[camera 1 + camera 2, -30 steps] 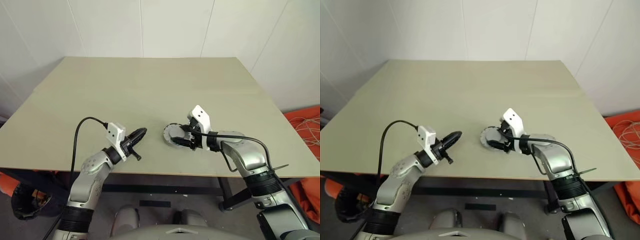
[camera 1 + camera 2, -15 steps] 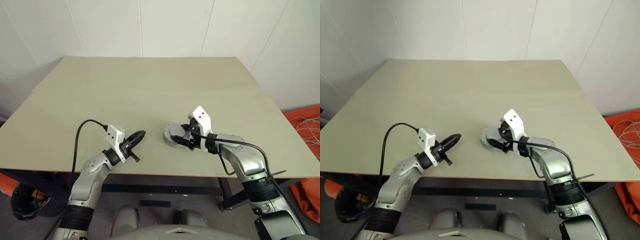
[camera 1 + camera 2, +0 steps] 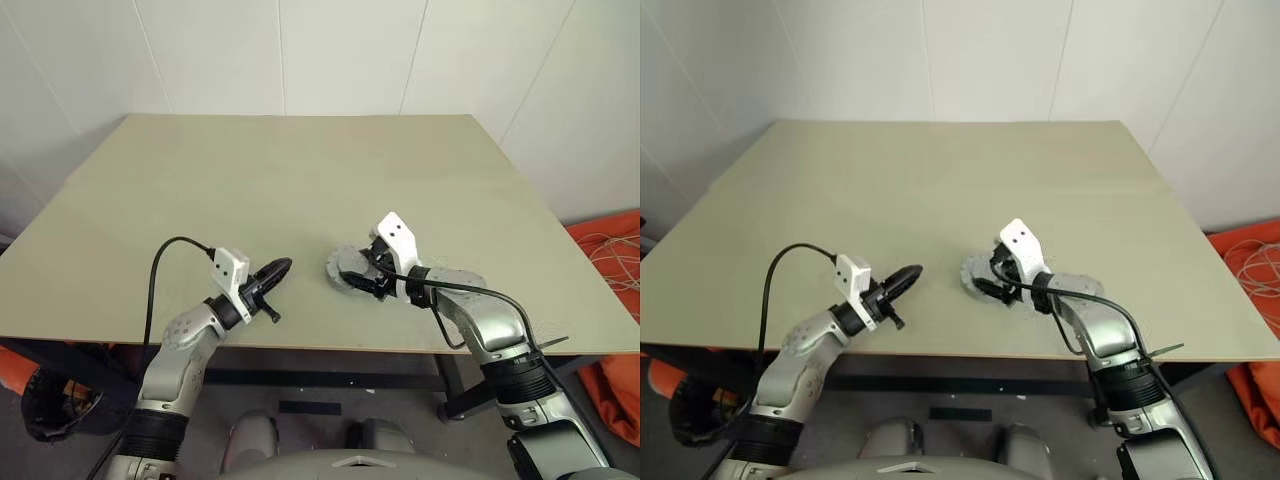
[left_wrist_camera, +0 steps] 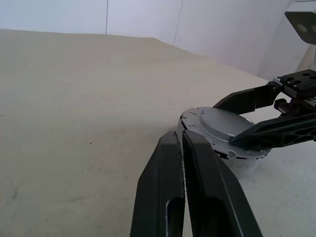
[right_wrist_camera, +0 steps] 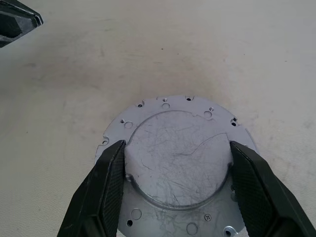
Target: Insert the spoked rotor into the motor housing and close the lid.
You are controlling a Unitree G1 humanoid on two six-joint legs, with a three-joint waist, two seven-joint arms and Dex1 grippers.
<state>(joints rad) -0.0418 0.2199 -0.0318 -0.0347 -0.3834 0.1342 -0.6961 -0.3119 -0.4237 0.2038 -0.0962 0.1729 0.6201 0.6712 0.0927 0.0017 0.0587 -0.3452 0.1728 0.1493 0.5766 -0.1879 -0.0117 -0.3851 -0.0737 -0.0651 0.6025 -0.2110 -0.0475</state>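
White wall panels back a pale olive surface (image 3: 300,190). Near its front edge, at about 5 o'clock from centre, the motor housing (image 3: 349,272) lies with the lid (image 5: 180,165) shut flat on top; I cannot tell whether the spoked rotor sits inside. Spread wide, the right end effector (image 5: 177,197) straddles the lid's raised disc. At 9 o'clock of the housing, the left end effector (image 3: 281,267) hovers closed and empty. Judged risk: a skewed squeeze could slide the housing.
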